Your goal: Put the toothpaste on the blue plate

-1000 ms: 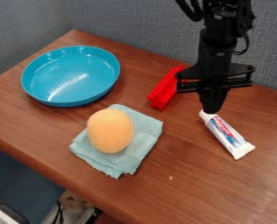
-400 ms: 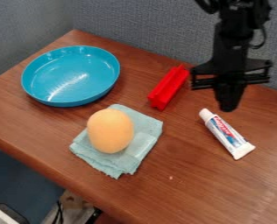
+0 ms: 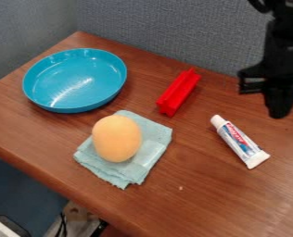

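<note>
The arm at the right of the frame is cut off by the top and right edges; only its dark lower part shows. The gripper (image 3: pixel 280 109) is a dark shape whose fingers cannot be made out separately. Print on the toothpaste (image 3: pixel 239 141) is too small to read.

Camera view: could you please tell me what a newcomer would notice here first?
The big blue plate at the table's far left, empty, and the orange egg-shaped object on the pale teal cloth in front. At right, the black gripper hangs shut beyond and to the right of the toothpaste, well away from the red block.
</note>
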Action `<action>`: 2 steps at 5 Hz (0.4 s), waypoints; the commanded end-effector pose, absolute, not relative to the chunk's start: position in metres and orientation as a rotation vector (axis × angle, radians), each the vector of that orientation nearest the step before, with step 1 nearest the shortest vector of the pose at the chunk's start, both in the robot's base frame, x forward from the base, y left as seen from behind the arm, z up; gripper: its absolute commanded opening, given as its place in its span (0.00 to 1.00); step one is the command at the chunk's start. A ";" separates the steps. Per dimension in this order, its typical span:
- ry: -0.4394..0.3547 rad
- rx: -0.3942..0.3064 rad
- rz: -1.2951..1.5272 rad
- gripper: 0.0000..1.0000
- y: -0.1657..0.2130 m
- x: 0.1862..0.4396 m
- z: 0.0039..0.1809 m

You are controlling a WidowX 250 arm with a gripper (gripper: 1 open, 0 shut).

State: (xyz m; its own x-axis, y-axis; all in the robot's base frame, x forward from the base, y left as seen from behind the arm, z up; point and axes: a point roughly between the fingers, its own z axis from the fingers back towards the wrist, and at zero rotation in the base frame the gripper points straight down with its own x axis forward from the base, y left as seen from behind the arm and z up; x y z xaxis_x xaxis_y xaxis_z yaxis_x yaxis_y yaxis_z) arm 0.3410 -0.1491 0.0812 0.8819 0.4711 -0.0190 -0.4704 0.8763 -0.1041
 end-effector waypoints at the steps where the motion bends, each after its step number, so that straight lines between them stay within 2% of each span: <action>1: -0.047 -0.159 0.443 0.00 -0.168 0.349 0.099; 2: -0.051 -0.156 0.448 0.00 -0.167 0.349 0.097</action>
State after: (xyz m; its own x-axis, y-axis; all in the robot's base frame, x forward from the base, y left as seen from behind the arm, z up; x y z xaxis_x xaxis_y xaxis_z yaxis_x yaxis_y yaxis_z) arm 0.3464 -0.1613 0.0829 0.8968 0.4422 -0.0127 -0.4401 0.8889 -0.1268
